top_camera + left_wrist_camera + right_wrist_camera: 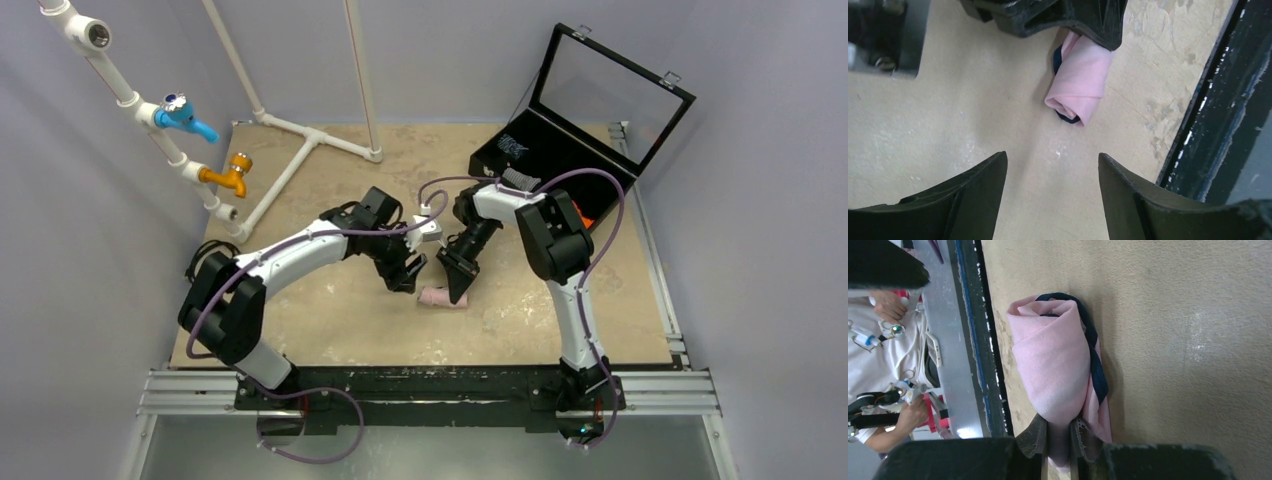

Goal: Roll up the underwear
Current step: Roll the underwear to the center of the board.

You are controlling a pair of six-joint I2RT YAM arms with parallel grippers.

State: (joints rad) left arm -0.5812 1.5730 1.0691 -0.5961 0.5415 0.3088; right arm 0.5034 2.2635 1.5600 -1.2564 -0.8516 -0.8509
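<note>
The underwear [441, 297] is a pale pink roll with navy trim lying on the tan table near its front edge. It also shows in the left wrist view [1079, 82] and the right wrist view [1058, 360]. My right gripper [1059, 432] is shut on one end of the roll, pinching pink fabric between its fingertips; from above it [458, 290] stands over the roll's right end. My left gripper [1052, 165] is open and empty, just left of the roll, with its jaws wide apart over bare table; from above it [406, 281] sits close beside the roll.
An open black case [575, 140] stands at the back right with an orange rolled cloth [583, 215] and a grey-striped one [517, 179] in it. White pipes with a blue tap [185, 115] and an orange tap [232, 175] stand at the back left. The table's black front edge [1208, 115] is near the roll.
</note>
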